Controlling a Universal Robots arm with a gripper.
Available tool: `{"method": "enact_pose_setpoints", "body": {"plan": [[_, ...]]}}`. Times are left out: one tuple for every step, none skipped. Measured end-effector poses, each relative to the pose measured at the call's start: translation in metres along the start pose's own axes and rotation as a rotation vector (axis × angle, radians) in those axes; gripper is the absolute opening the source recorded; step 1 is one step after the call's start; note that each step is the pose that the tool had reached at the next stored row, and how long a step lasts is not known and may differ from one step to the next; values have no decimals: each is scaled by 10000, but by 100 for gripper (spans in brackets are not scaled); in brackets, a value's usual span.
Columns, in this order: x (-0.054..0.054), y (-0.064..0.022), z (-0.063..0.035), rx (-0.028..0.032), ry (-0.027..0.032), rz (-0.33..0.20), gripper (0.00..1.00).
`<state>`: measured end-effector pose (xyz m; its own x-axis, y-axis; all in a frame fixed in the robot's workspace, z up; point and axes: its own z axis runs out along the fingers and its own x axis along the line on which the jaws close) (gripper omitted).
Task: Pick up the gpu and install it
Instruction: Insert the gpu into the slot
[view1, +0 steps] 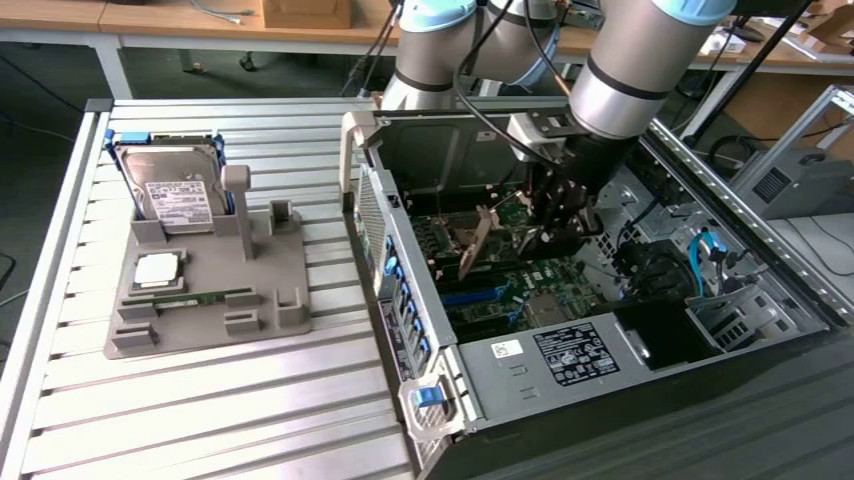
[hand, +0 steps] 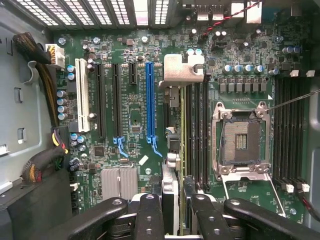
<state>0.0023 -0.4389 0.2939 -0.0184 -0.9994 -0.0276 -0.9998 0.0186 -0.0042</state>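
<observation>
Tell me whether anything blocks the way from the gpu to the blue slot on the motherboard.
Nothing visible does. The gpu, clamped edge-on in the gripper, hangs over the motherboard right beside the blue slot. That slot is empty along its whole length, and no cable or card crosses between them.

gpu (hand: 171, 190): dark card, silver bracket, edge-on between fingers (hand: 150, 215), above motherboard (hand: 130, 115).

Nothing can be read. Well away from the claw (view1: 550, 240), the hard drive (view1: 158, 160) bears a white label (view1: 183, 205). Near the claw, the power supply (view1: 527, 385) bears a black label (view1: 577, 355) and a sticker (view1: 507, 350). All print on them is too small to make out.
</observation>
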Motion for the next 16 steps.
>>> {"method": "enact_pose_setpoints", "body": {"plan": [[3,0,1,0,0,0,27],[5,0,2,0,-1,0,27],[9,0,4,1,1,0,27],[11,0,5,1,1,0,27],[12,0,6,0,0,1,27],[14,0,7,0,0,0,27],[15,0,8,0,0,0,27],[17,0,8,0,0,0,27],[19,0,9,0,1,0,27],[20,0,11,0,0,0,27],[21,0,11,0,0,0,27],[24,0,14,0,0,0,27],[25,0,14,0,1,0,27],[27,0,15,0,0,0,27],[28,0,17,0,0,0,27],[30,0,18,0,1,0,27]]}}
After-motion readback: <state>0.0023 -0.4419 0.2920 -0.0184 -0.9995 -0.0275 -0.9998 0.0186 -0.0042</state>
